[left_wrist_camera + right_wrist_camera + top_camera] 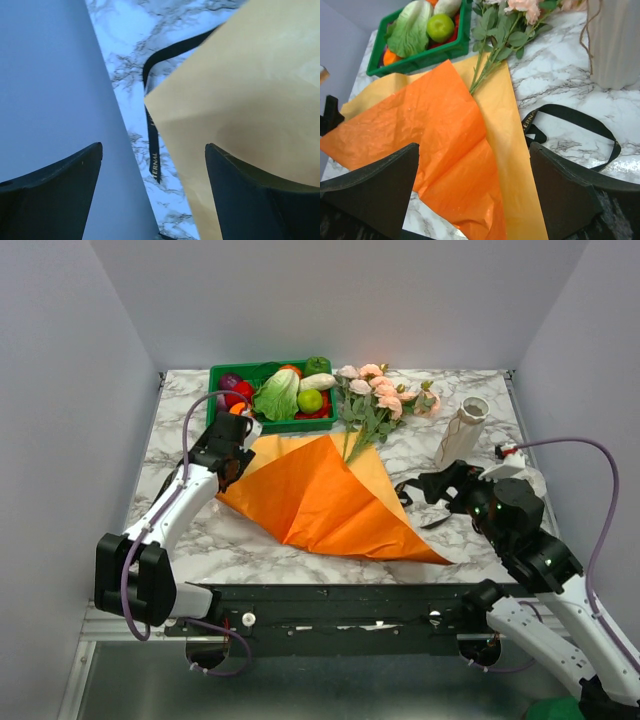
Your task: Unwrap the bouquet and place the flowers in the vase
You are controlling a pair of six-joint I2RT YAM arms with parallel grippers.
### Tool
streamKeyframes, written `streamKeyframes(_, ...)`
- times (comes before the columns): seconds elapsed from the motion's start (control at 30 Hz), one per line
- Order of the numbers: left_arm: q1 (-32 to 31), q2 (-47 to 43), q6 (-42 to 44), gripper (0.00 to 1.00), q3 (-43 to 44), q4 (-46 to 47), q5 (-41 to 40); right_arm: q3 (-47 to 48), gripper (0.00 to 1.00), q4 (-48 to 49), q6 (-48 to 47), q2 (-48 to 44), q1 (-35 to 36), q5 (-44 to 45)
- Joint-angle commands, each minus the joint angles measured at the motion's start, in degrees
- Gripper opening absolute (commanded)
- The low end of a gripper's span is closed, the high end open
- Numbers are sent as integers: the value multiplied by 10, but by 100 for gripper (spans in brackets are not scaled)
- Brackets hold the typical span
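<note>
My left gripper [243,428] [152,150] hangs with its jaws spread wide and nothing between them, at the 9 o'clock corner of the orange paper sheet [320,490] [440,125]. In my left wrist view marble and some black ribbon show in the gap, and the pale side of the paper lies just off one finger. My right gripper [428,485] [474,150] is likewise released and grips nothing. It hovers at the sheet's 3 o'clock edge, over the black ribbon [412,502] [580,117], which lies loose in a loop on the marble table [230,540], partly against the paper's edge. The sheet is spread open and creased, its orange face up with a paler yellow border showing along the far side. The flowers [375,390] [492,50] lie flat at about 12 o'clock of the sheet. Their green stem ends rest on its far corner, and the peach-pink blooms are off the paper on the marble, fanned toward 1 o'clock. The vase [461,432] [615,45] stands at about 2 o'clock from the sheet, apart from the blooms and with nothing in its mouth. At 11 o'clock sits a green tray [225,371] [420,60] of plastic vegetables with a lettuce head [278,395] inside, its right side just beside the rose leaves.
</note>
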Motion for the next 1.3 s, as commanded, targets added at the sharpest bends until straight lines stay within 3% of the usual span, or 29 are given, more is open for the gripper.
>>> streamKeyframes(0.0, 32, 7, 69, 99, 42, 68, -41, -10, 98, 56, -31, 37, -1, -43)
streamKeyframes(0.13, 32, 4, 66, 99, 125, 34, 7, -9, 99, 102, -53, 101, -1, -66)
streamKeyframes(0.23, 32, 14, 24, 99, 207, -58, 139, 10, 100, 151, -76, 191, -1, -98)
streamKeyframes(0.27, 32, 20, 4, 99, 220, -96, 217, 19, 100, 159, -78, 217, -1, -107)
streamKeyframes(0.4, 32, 26, -18, 99, 211, -105, 350, 73, 100, 230, -89, 361, -1, -190)
streamKeyframes(0.5, 31, 50, -22, 99, 182, -96, 396, 126, 100, 247, -98, 430, -1, -228)
streamKeyframes(0.77, 33, 62, -29, 99, 142, -73, 414, 214, 99, 246, -122, 598, -15, -275)
streamKeyframes(1.27, 57, 10, -31, 99, 115, -59, 427, 230, 94, 232, -146, 725, -17, -304)
